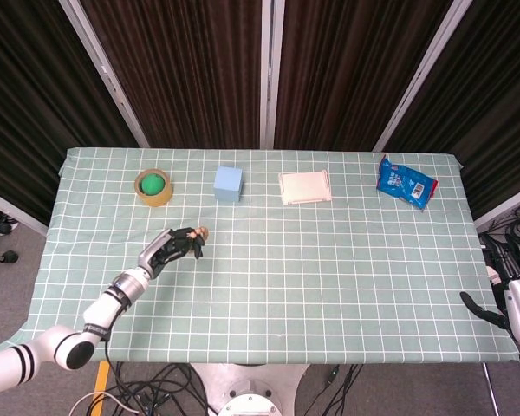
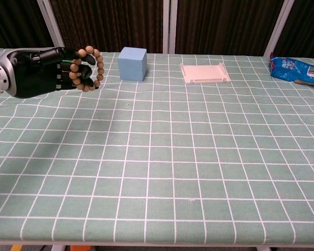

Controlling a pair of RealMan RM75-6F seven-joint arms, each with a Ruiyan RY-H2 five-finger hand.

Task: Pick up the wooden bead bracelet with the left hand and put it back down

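My left hand (image 2: 39, 70) hangs above the left part of the table and holds the wooden bead bracelet (image 2: 98, 70) in its fingertips. The loop of light brown beads dangles in front of the black fingers, off the cloth. In the head view the left hand (image 1: 169, 247) is left of centre with the bracelet (image 1: 201, 232) at its tip. My right hand (image 1: 516, 308) stays beyond the table's right front corner, fingers apart and holding nothing.
A blue cube (image 2: 133, 63) stands just right of the bracelet at the back. A roll of tape with a green centre (image 1: 153, 186) lies at the back left. A cream tray (image 2: 205, 72) and a blue snack bag (image 2: 296, 70) lie further right.
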